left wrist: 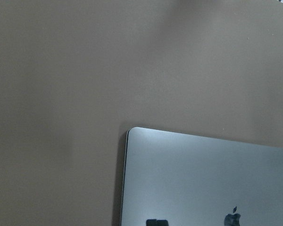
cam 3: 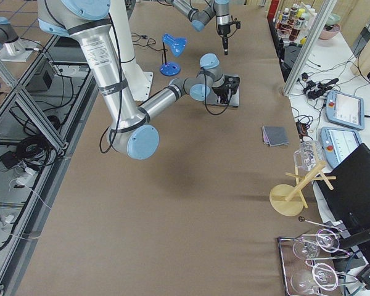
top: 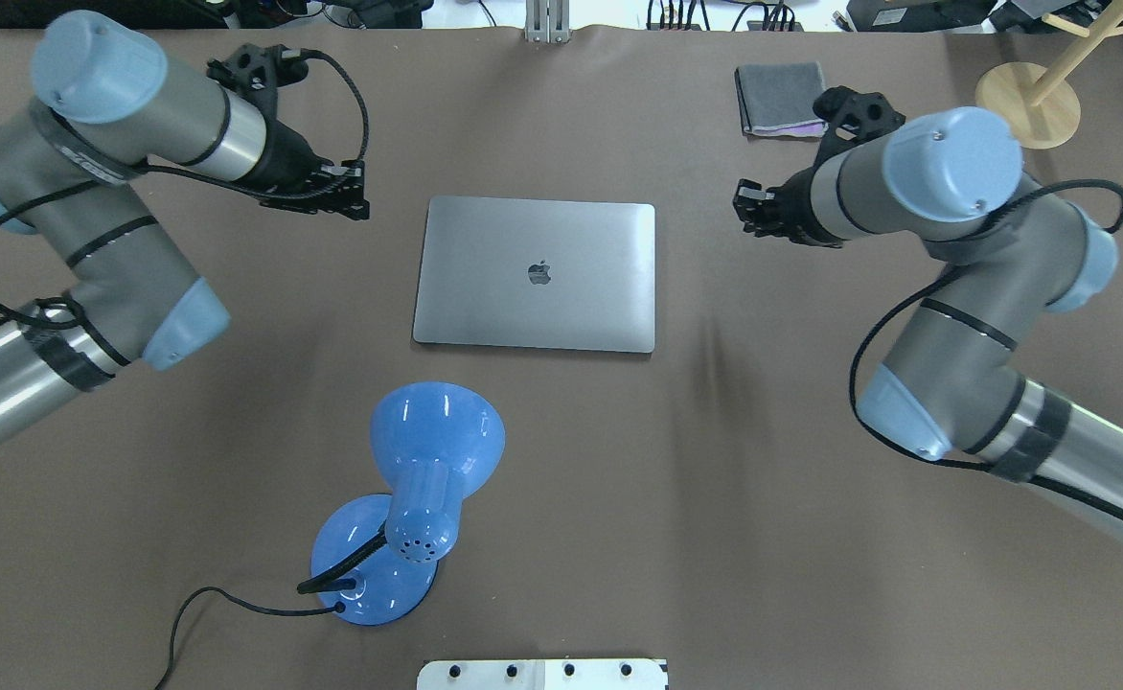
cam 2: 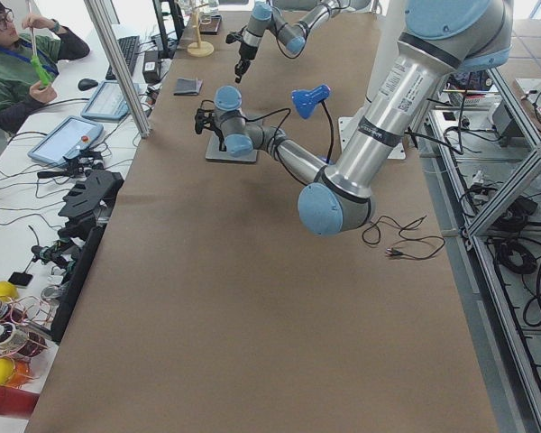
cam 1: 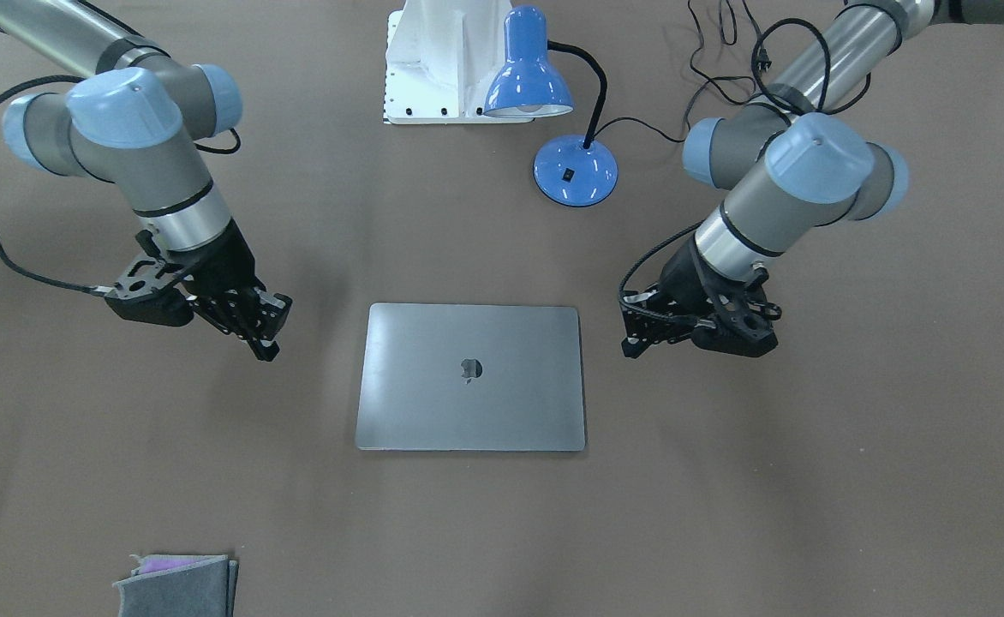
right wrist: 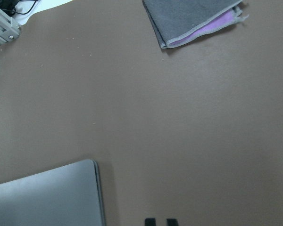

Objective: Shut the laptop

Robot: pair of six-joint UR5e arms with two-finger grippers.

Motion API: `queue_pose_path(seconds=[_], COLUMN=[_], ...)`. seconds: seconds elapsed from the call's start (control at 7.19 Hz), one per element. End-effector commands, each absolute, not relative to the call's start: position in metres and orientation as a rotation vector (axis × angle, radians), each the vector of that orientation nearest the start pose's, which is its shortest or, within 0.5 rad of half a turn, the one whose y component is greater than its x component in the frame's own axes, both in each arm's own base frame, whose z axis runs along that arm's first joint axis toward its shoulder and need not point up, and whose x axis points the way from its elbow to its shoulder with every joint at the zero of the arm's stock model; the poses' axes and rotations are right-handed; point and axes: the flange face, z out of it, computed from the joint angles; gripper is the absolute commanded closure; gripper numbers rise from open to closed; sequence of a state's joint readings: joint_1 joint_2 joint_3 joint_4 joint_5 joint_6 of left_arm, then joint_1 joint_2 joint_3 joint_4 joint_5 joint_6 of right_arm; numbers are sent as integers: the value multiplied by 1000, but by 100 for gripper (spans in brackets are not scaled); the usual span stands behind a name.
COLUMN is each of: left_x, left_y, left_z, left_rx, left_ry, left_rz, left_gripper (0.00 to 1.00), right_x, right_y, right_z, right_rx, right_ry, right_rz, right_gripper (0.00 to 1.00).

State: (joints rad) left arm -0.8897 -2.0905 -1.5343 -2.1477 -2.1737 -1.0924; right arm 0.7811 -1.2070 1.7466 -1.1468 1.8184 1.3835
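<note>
The space-grey laptop (cam 1: 470, 403) lies flat in the middle of the table with its lid shut and the dark apple logo facing up; it also shows in the overhead view (top: 536, 307). My left gripper (top: 355, 201) hovers beside the laptop's far left corner, fingers together and empty; its wrist view shows that corner of the lid (left wrist: 193, 174). My right gripper (top: 744, 206) hovers beside the far right corner, fingers close together and empty. Its wrist view shows that corner of the lid (right wrist: 47, 197). Neither gripper touches the laptop.
A blue desk lamp (top: 408, 498) with a black cord stands between the laptop and the robot's white base (cam 1: 433, 60). A folded grey cloth (top: 780, 96) lies at the far right, beyond my right gripper. A wooden stand (top: 1026, 91) is at the far right corner.
</note>
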Motion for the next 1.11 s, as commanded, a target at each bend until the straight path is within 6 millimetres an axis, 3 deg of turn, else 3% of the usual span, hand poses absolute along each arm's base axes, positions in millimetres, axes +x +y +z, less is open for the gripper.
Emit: queue_pose_path(seconds=[0.0,0.14,0.28,0.42,0.56,0.7,0.83,0.97], left_x=[257,197,137,94,51,9,-22,-45], left_y=[-581,-587,-573,-562,-552,-548,-543,-513], left_z=[353,390,447,489,525,546,553,592], left_rx=[246,266,308,318,312,273,253,205], left_ry=[1071,1046,985,926,862,819,793,783], left_rz=[56,103,149,188,238,257,289,275], left_gripper=[1,1,1,1,1,1,1,1], right_x=[-261,-201,-137,-81,-30,17,43,53], right_y=[-512,-501,-485,-464,-443,-422,-401,-378], right_z=[380,425,481,530,566,596,631,659], right_rx=[233,242,245,257,255,240,203,128], right_ry=[-869,-815,-748,-679,-648,-669,-713,-723], right_rz=[279,206,129,32,-43,-61,-104,-118], right_gripper=[0,0,0,0,0,0,0,0])
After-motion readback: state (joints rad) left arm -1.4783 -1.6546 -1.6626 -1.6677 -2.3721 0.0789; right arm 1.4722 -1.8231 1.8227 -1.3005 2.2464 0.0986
